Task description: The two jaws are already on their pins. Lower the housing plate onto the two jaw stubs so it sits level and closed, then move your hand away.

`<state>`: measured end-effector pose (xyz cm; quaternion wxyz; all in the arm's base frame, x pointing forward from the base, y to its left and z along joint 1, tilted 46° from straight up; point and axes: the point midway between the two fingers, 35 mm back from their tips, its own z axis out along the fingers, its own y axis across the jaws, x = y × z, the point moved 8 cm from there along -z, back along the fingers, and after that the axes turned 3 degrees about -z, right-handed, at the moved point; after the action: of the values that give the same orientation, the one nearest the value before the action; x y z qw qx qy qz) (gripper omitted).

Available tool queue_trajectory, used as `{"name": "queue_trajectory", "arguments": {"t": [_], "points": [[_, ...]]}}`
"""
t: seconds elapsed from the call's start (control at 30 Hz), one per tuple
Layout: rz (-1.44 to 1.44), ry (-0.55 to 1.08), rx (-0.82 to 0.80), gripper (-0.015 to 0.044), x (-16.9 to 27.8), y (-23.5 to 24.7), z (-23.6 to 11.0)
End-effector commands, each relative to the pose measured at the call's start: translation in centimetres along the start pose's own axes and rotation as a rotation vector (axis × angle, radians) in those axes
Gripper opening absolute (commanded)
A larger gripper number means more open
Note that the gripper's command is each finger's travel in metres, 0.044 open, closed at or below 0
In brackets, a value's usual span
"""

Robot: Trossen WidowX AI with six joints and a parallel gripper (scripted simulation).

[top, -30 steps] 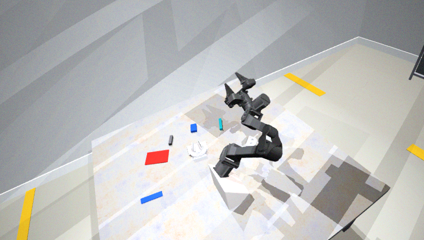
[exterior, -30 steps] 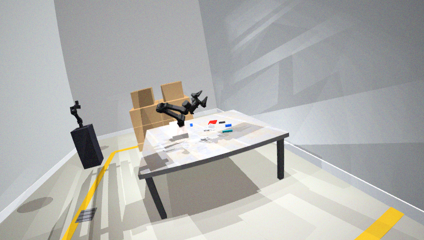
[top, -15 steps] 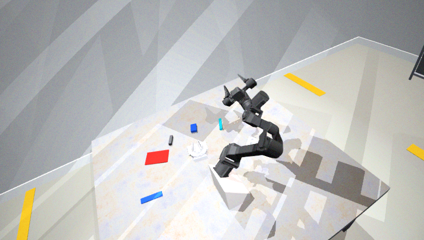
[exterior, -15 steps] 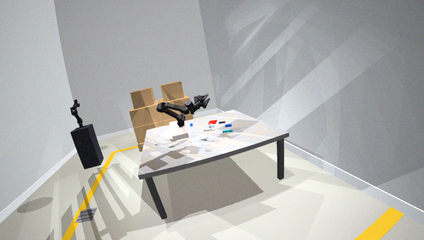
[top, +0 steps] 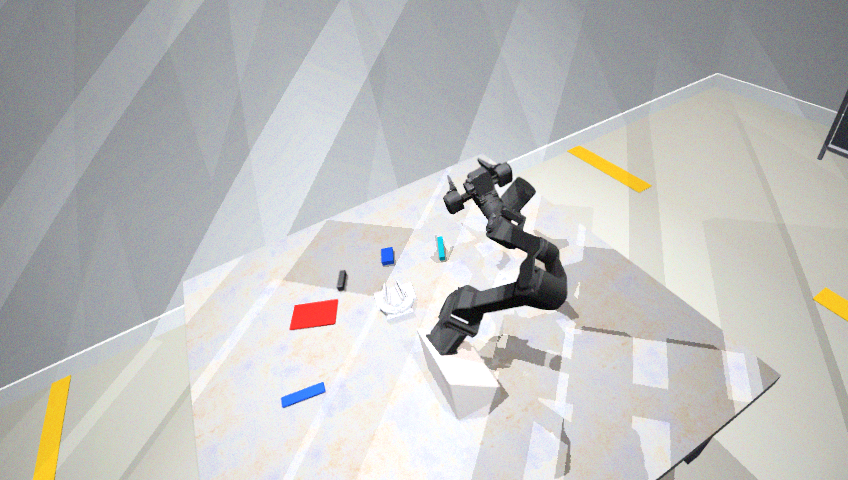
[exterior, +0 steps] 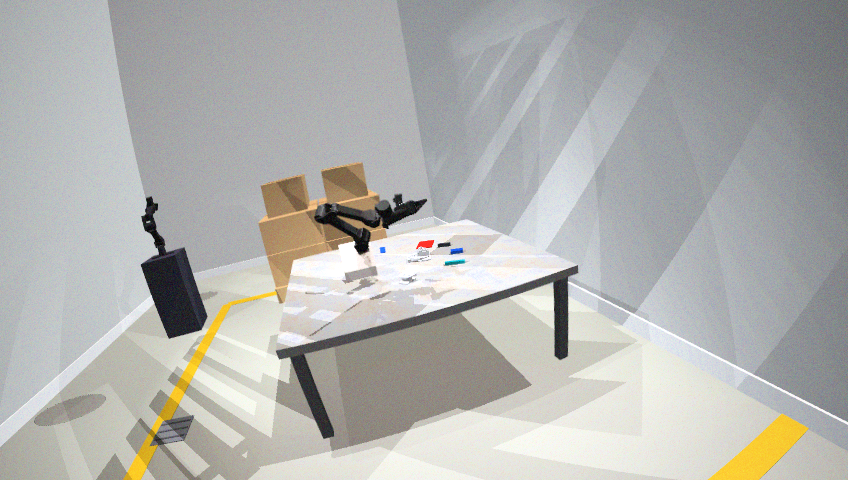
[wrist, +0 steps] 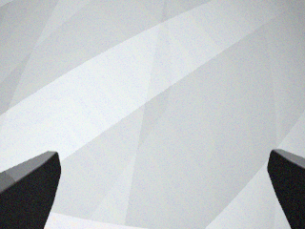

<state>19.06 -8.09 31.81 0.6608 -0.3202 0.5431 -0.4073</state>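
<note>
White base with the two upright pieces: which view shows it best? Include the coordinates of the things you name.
The top view: the white base [top: 395,306] [exterior: 419,258] and its upright pieces stand unobstructed there. The exterior view shows it only small and pale, hard to make out; the wrist view doesn't show it.

Relative to the white round fixture [top: 395,301] [exterior: 421,255], the red plate [top: 314,314] [exterior: 425,244] lies near one side, leaving a narrow lane between. The blue block [top: 387,256] [exterior: 456,251] and teal bar [top: 440,248] [exterior: 454,262] stand in the way of a low approach past it; between these two runs a gap.
</note>
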Motion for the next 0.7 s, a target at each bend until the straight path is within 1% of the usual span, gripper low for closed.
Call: {"name": "queue_trajectory", "arguments": {"t": [0.0,0.33,0.67], "points": [[0.137,0.073,-0.001,0.0440,0.7,-0.1,0.3],[0.422,0.229,0.010,0.0440,2.2,0.1,0.7],[0.697,0.394,0.054,0.0440,3.7,0.4,0.8]]}}
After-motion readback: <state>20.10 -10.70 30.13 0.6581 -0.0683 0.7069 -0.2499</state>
